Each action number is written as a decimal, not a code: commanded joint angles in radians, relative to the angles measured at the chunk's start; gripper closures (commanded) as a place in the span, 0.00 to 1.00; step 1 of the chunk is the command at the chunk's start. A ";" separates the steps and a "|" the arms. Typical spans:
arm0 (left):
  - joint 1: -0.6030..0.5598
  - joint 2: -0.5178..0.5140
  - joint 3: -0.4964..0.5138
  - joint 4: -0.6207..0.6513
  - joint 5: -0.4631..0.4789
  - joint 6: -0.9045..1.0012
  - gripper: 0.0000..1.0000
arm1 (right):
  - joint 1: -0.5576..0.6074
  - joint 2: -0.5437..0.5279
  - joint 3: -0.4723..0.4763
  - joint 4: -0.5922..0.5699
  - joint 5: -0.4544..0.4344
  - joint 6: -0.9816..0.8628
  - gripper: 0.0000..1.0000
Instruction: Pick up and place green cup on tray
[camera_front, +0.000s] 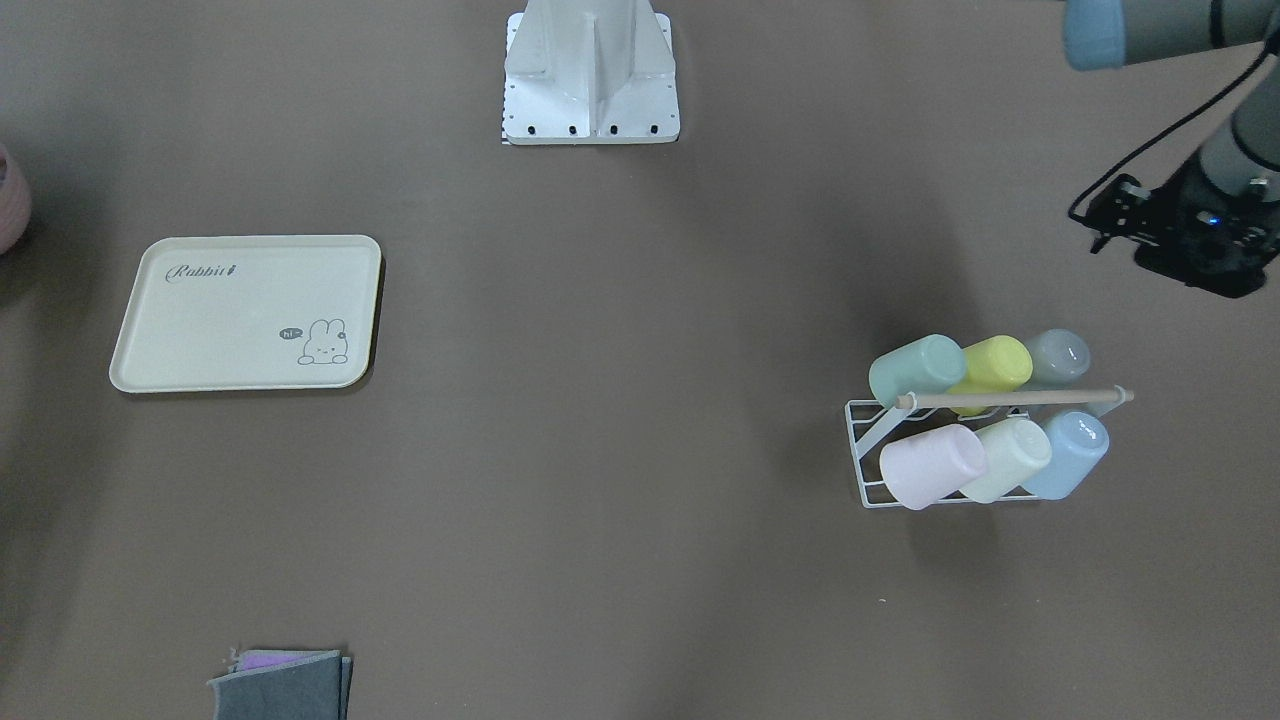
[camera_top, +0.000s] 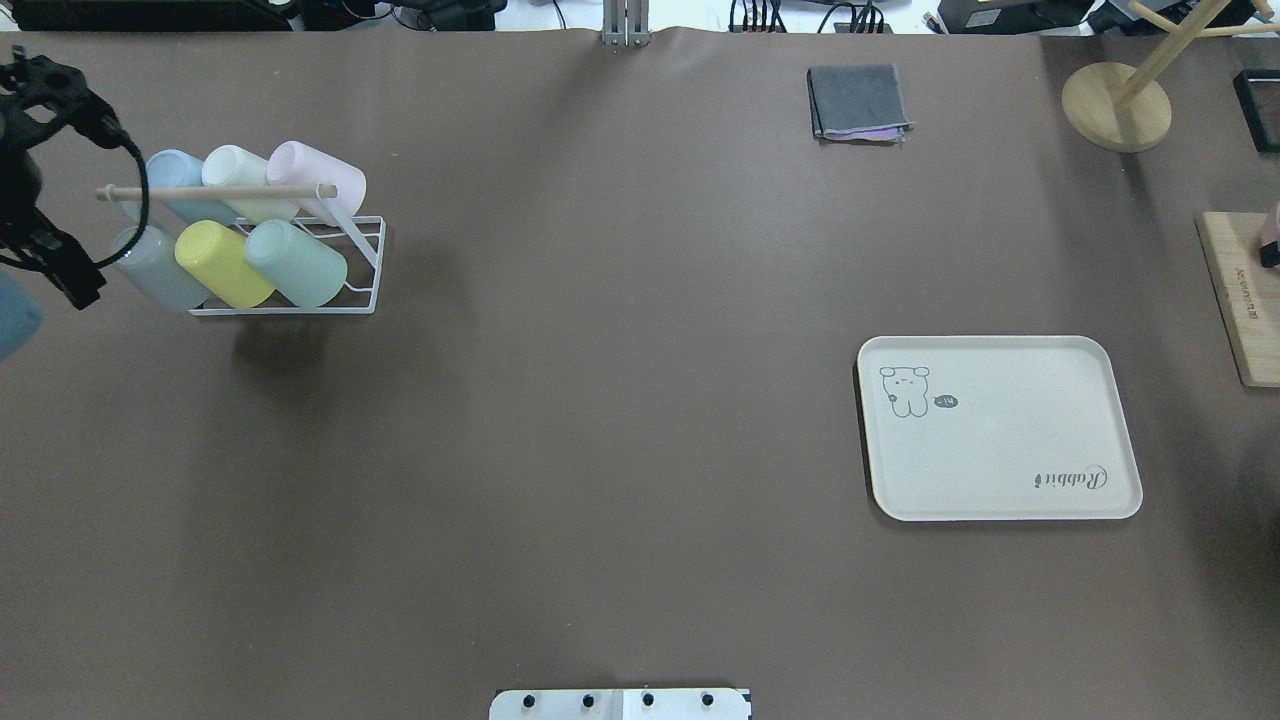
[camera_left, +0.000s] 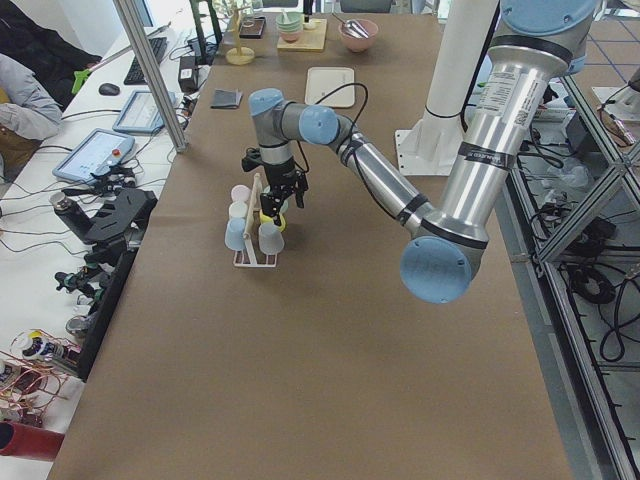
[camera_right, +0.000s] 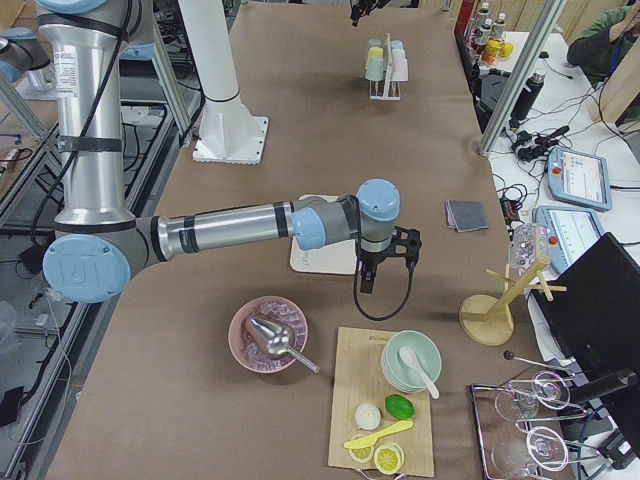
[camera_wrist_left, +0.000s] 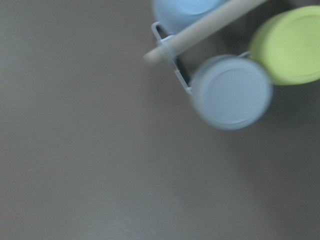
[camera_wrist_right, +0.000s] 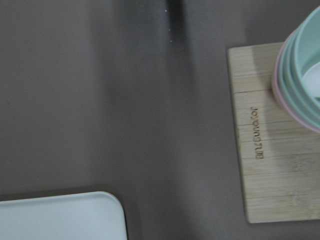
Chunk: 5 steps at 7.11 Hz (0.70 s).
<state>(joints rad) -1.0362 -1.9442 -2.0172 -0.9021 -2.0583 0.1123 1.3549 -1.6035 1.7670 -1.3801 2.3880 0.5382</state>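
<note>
The green cup lies mouth-down on a peg of the white wire rack, at the end of the row nearest the robot; it also shows in the overhead view. The cream tray with the "Rabbit" script lies flat and empty far across the table. My left gripper hovers beside the rack's grey-cup end, apart from the green cup; its fingers are wide open. My right gripper hangs near the tray's edge; it is wide open too.
The rack also holds yellow-green, grey, pink, cream-mint and blue cups under a wooden rod. A folded grey cloth, a wooden board with stacked bowls and a wooden stand stand near.
</note>
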 joint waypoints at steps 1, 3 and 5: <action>0.134 -0.164 -0.107 0.301 0.038 0.001 0.02 | -0.133 -0.067 0.008 0.258 0.004 0.269 0.00; 0.278 -0.252 -0.088 0.389 0.192 0.004 0.02 | -0.216 -0.147 0.002 0.377 -0.024 0.296 0.00; 0.340 -0.275 -0.043 0.393 0.395 0.195 0.02 | -0.269 -0.153 -0.039 0.433 -0.020 0.281 0.00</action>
<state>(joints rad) -0.7307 -2.2041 -2.0881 -0.5160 -1.7830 0.1862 1.1135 -1.7491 1.7572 -0.9874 2.3660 0.8281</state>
